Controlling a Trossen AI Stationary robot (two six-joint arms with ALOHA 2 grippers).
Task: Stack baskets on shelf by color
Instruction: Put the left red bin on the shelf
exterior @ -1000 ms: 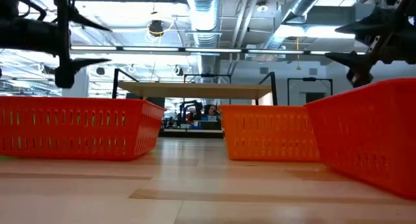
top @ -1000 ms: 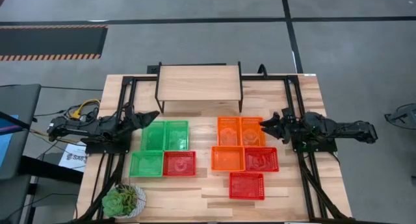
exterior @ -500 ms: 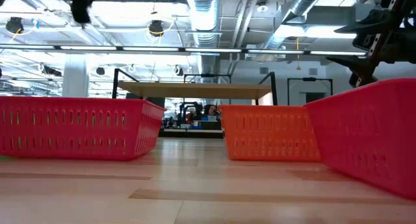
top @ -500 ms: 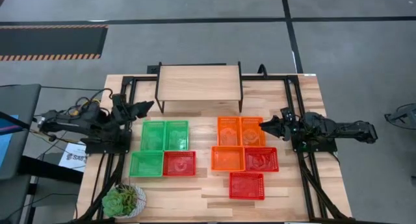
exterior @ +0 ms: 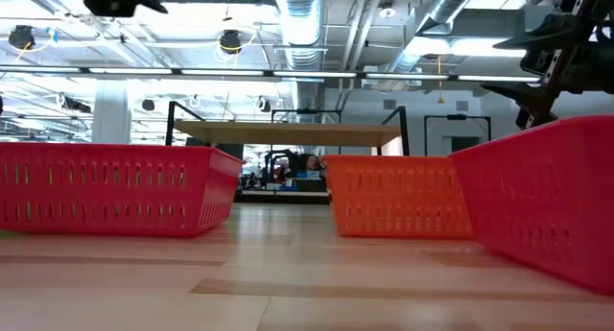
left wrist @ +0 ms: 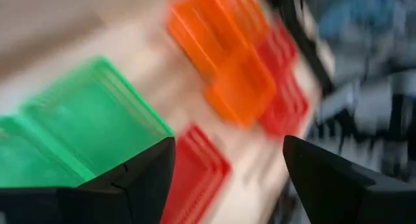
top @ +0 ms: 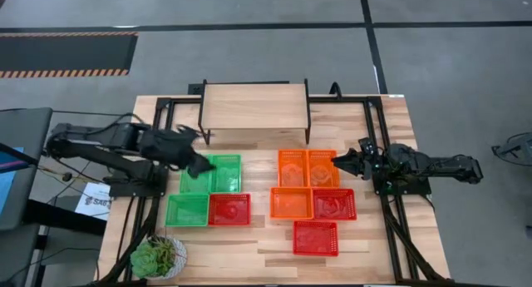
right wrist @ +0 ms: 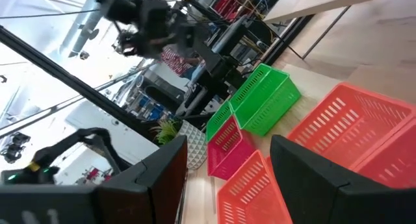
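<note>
Nine baskets lie flat on the table in the high view. Three are green (top: 197, 172) (top: 225, 172) (top: 187, 210). Three are red (top: 229, 209) (top: 334, 204) (top: 316, 238). Three are orange (top: 292, 167) (top: 322, 167) (top: 291, 203). The shelf (top: 254, 106), with a light wooden top on black legs, stands at the far middle. My left gripper (top: 198, 162) hangs open above the far-left green basket and slants down; its wrist view shows its two fingers apart (left wrist: 227, 178). My right gripper (top: 337, 162) is open and level, beside the far-right orange basket.
A potted succulent (top: 158, 255) stands at the near left corner. Black frame rails (top: 378, 137) run along both sides of the table. A paper sheet (top: 87, 202) lies off the left edge. Bare wood (top: 249, 254) shows near the front edge.
My left gripper has risen from beside the green baskets and mostly left the low view through its top. It has also swung out over the far-left green basket and tipped from level to slanting down. Its fingers stay apart. The baskets have not moved.
</note>
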